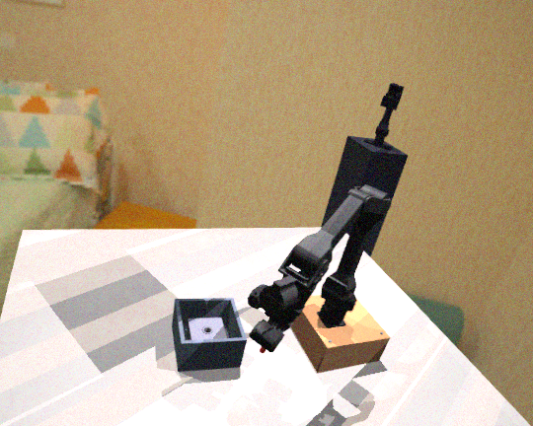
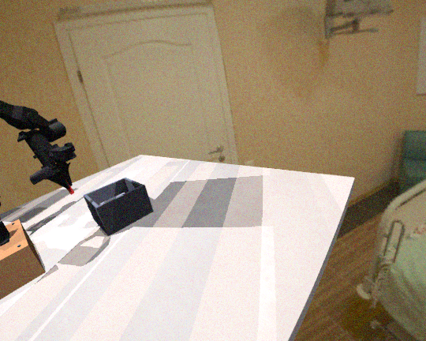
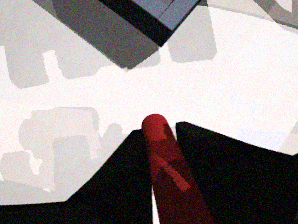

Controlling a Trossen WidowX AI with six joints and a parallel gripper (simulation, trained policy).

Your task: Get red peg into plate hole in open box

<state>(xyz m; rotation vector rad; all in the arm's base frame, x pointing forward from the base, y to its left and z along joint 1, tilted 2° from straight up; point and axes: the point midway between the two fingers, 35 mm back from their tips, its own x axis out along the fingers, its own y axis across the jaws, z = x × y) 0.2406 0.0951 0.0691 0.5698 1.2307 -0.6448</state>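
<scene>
My gripper (image 1: pixel 265 345) (image 2: pixel 69 186) (image 3: pixel 159 135) is shut on the red peg (image 1: pixel 263 350) (image 2: pixel 71 190) (image 3: pixel 170 172) and holds it above the table. The peg's free end sticks out a little past the fingertips. The dark blue open box (image 1: pixel 209 356) (image 2: pixel 130 211) stands beside the gripper, to its left in the top view; its corner shows at the top of the wrist view. The pale plate (image 1: pixel 193 331) with a round hole (image 1: pixel 207 330) lies at the box bottom. The peg is outside the box. The hole is hidden in the exterior view and the wrist view.
An orange-brown block (image 1: pixel 349 352) (image 2: pixel 15 268) stands on the table (image 1: pixel 41 355) (image 2: pixel 301 205), with a black arm-like part on top. A tall dark pillar (image 1: pixel 357 168) with a thin black piece on it stands behind the arm in the top view.
</scene>
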